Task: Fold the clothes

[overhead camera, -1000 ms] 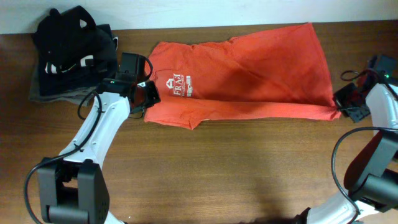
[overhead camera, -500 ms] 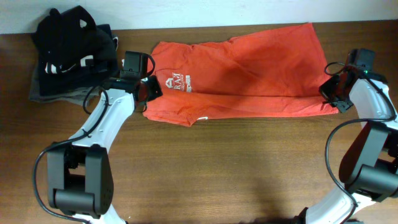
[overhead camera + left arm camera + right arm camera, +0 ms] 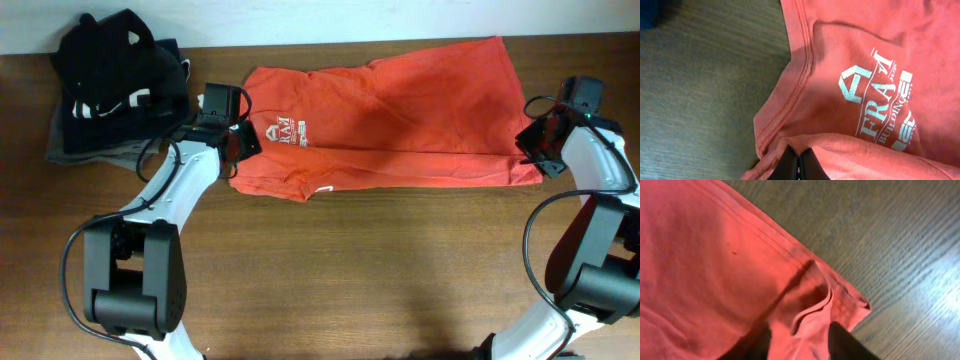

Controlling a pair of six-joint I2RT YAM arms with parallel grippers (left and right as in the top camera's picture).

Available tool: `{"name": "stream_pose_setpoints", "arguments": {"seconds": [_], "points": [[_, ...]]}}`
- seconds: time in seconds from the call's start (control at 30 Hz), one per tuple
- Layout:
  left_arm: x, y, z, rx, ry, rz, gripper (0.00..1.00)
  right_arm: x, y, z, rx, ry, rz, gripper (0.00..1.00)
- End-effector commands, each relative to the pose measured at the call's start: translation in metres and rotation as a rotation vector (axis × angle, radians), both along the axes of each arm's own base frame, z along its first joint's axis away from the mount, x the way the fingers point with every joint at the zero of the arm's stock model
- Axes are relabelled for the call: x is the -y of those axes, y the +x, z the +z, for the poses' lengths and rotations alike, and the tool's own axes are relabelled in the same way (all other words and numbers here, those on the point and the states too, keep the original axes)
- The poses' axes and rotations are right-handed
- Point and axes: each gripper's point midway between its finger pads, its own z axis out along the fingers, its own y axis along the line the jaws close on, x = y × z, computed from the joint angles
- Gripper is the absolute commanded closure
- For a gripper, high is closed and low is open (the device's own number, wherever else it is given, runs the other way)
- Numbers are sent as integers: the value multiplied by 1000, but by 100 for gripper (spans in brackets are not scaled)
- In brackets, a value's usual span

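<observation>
The orange-red T-shirt [image 3: 400, 110] lies spread lengthways along the far side of the wooden counter [image 3: 350, 270], with its near long edge doubled over onto the body. At the T-shirt's collar end, just beside the white logo [image 3: 285, 132], the left claw [image 3: 232, 150] is pinched tight on a fold of the fabric. At the T-shirt's hem end, the right claw [image 3: 530, 155] has its 2 fingers apart, with bunched hem between them. A pile of dark garments [image 3: 110, 70] sits beyond the T-shirt's collar end.
</observation>
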Motion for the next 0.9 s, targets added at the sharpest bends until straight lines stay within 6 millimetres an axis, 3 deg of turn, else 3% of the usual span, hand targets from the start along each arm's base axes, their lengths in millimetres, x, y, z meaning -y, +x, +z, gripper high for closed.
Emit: {"name": "stream_pose_setpoints", "arguments": {"seconds": [0.0, 0.03, 0.1, 0.13, 0.23, 0.3, 0.4, 0.43, 0.5, 0.57, 0.63, 0.87], "points": [[-4, 8, 4, 24, 42, -9, 92, 4, 1, -1, 3, -21, -11, 48], [-5, 8, 4, 26, 50, -8, 88, 4, 3, 0, 11, -24, -10, 38], [-6, 10, 5, 35, 62, -17, 77, 6, 8, 2, 27, -38, 10, 27], [-6, 11, 6, 39, 70, -31, 68, 6, 9, 3, 33, -41, 19, 24], [-5, 14, 14, 50, 79, -49, 27, 5, 11, 8, 36, -37, 24, 20], [-5, 15, 23, 51, 79, -48, 15, 5, 11, 12, 31, -37, 32, 19], [-6, 9, 35, 11, 84, -50, 13, 1, 11, 16, 19, -28, 75, 17], [-7, 3, 38, -20, 89, -51, 8, 0, 10, 16, 12, -24, 80, 16], [-6, -10, 38, -84, 83, -62, 8, -2, 5, 14, -9, -15, 81, 16], [1, -31, 28, -179, 38, -93, 9, -4, -1, 11, -33, -4, 81, 16], [3, -40, 20, -221, 25, -104, 8, -5, -3, 10, -42, 0, 81, 15], [1, -44, -6, -289, 70, -190, 9, -6, -6, 9, -60, -1, 99, 15]]}}
